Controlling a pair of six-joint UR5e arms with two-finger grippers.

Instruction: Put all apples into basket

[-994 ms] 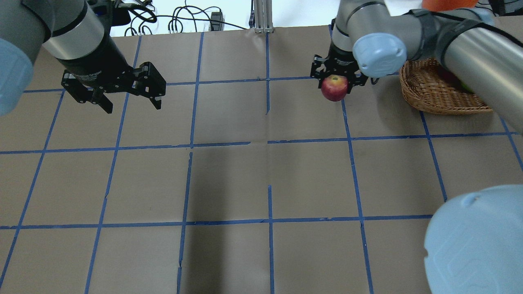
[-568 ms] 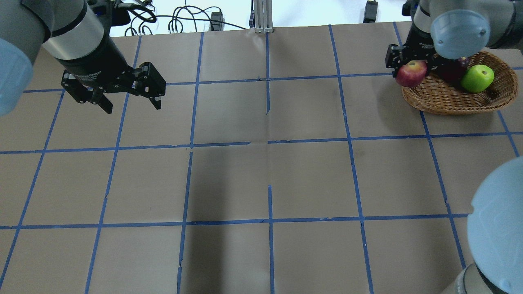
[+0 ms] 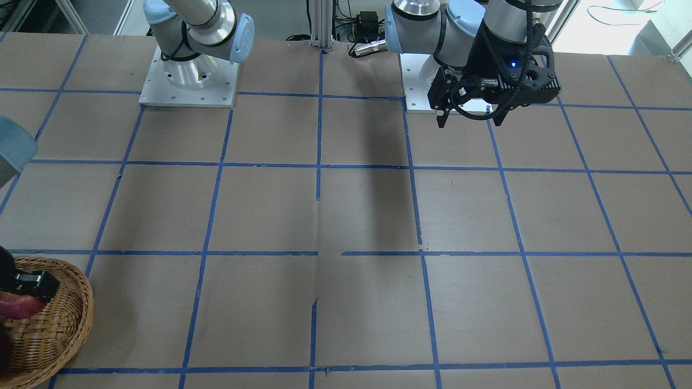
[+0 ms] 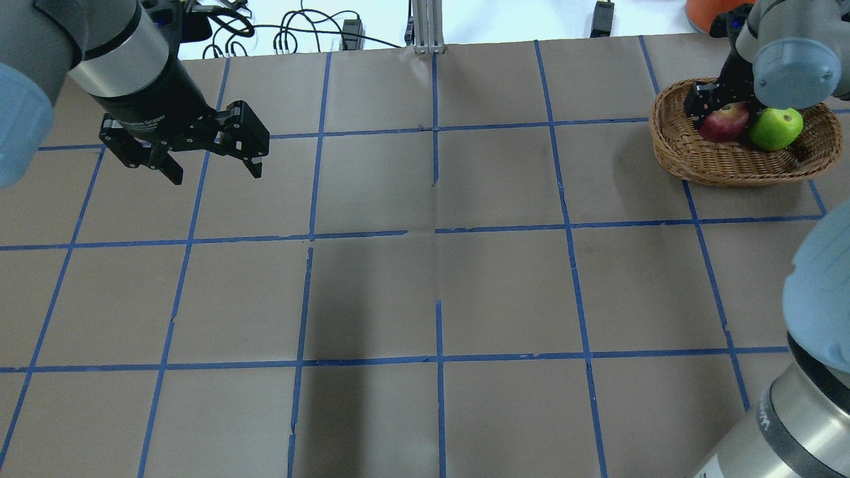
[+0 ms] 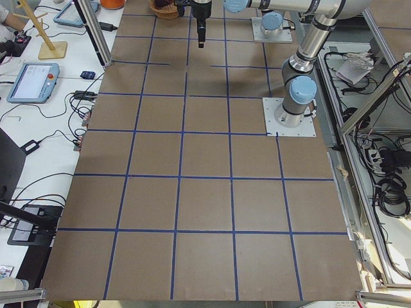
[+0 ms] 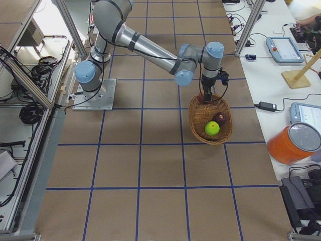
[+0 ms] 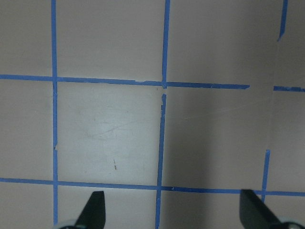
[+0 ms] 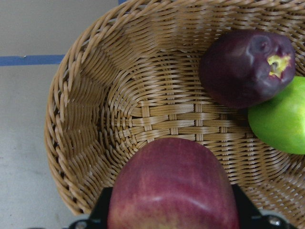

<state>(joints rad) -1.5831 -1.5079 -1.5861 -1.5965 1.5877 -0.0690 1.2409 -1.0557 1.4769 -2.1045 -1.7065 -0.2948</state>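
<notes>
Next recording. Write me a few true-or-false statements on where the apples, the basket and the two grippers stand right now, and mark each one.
1. The right gripper holds the red apple with a yellowish patch over the inside of the oval woven tan wicker basket. True.
2. The bright lime-green apple lies outside the basket. False: it lies in the basket, against the dark maroon lumpy apple.
3. The left gripper is open and empty. True.
4. The left gripper grips the dark maroon lumpy apple. False: that apple lies free in the basket.
5. The basket stands on the left arm's side. False: it is on the right arm's side.
</notes>
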